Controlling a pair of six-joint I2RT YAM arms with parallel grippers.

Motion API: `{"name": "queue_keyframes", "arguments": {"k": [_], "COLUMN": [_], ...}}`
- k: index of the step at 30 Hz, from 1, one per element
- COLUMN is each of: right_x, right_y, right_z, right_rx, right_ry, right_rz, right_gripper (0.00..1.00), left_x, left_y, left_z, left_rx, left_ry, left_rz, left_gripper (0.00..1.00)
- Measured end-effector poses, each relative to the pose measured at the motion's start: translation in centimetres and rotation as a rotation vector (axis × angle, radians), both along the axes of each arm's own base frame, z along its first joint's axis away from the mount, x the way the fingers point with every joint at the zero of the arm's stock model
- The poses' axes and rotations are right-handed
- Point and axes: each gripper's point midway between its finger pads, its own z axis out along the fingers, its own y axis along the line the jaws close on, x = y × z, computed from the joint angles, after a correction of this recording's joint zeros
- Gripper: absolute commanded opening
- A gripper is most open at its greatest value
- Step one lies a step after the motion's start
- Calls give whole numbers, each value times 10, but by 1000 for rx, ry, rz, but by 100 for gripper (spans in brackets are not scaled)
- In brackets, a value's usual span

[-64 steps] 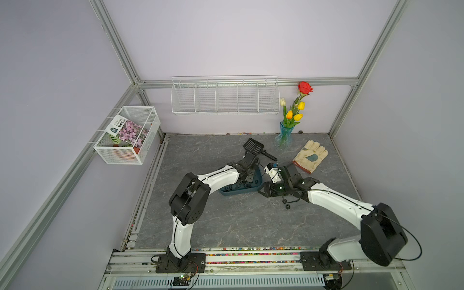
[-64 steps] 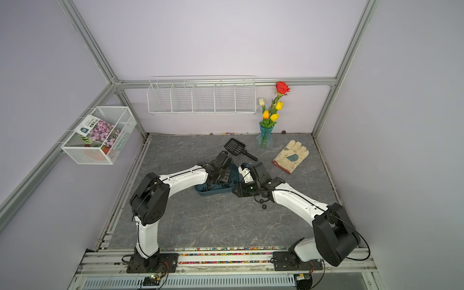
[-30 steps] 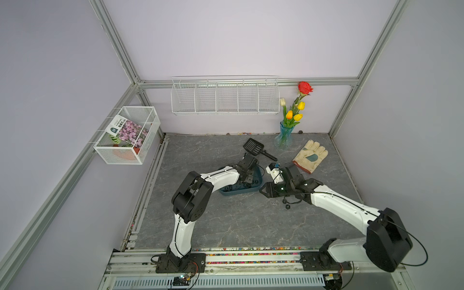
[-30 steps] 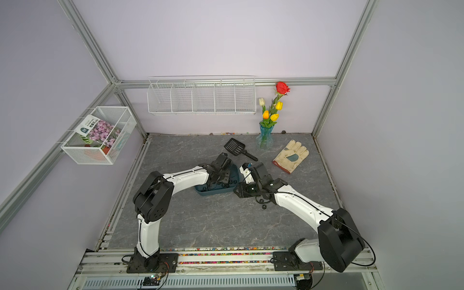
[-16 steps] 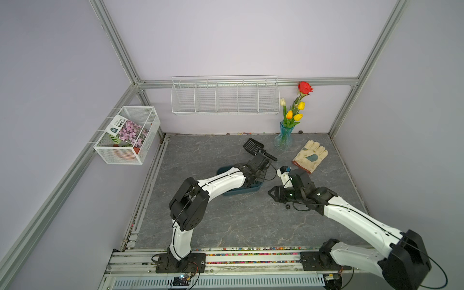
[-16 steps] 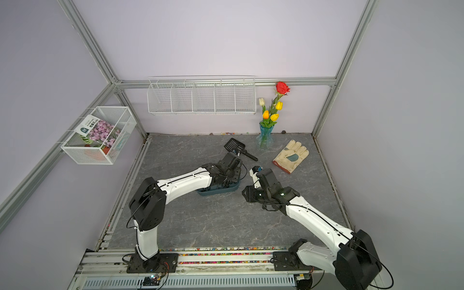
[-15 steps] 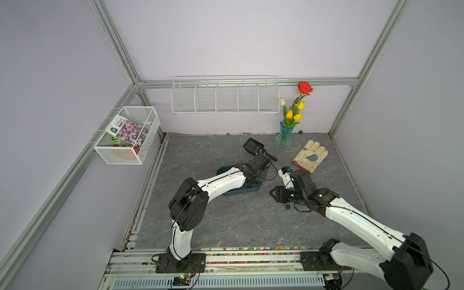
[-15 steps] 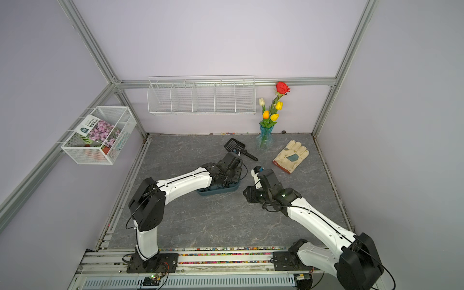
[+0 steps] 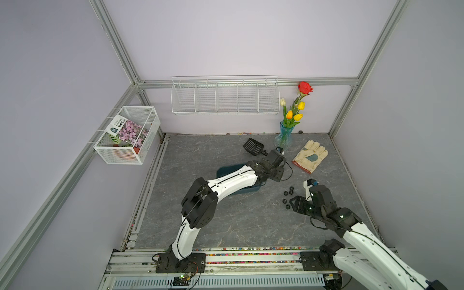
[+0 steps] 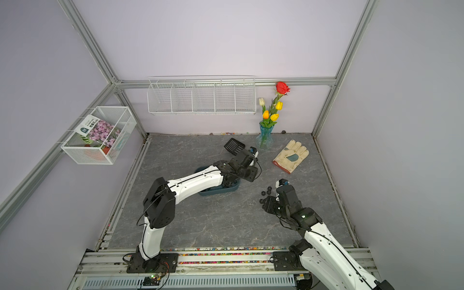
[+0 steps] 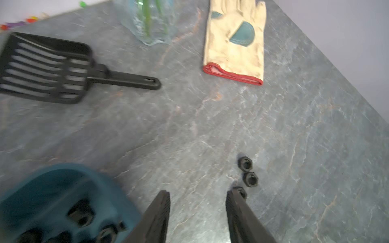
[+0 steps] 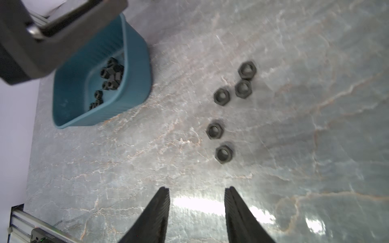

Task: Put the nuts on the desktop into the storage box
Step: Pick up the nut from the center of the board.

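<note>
Five black hexagonal nuts (image 12: 221, 96) lie flat, holes up, on the grey stone-look table (image 12: 305, 130). They are apart from the teal storage box (image 12: 101, 117), which already holds a pile of nuts (image 12: 110, 73) against one wall.

The right arm (image 9: 324, 203) hangs over the table with its jaws spread and empty. In its wrist view the loose nuts sit ahead of the tips in a ragged line running away from them: the nearest nut (image 12: 224, 154) first, one more beyond it, then a cluster of three. The nearest nut lines up with one jaw rather than with the gap between the two.

The left arm (image 9: 233, 180) reaches across the box, its jaws likewise spread and empty. Its blurred wrist view shows the cluster off to one side of them.

In both top views the right arm's head is just beside the nuts, so it looks the nearer of the two. A small sideways shift would likely centre the nearest nut before any descent.
</note>
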Motion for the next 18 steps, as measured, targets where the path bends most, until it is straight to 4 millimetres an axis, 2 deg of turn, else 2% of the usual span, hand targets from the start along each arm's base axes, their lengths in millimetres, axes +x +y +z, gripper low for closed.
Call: {"name": "queue_keyframes", "arguments": {"k": [5,11,18], "right_x": [-2,0,-1], "right_y": [-8,-13,-22], "right_z": [-7,-9,-18], "right_rx": [2,4,1], "right_ry": [29,44,66], "right_rz": [-43,-77,-111], "right_gripper": [47,48,48], "left_x": [-21,-29,-34], "left_y": [-25,-47,-57], "left_z": [-32,-50,-68], "left_rx": [49,63,64], "left_ry": [56,86,125], "left_rz": [-79,-126,-159], "left_gripper": [49,49,49]}}
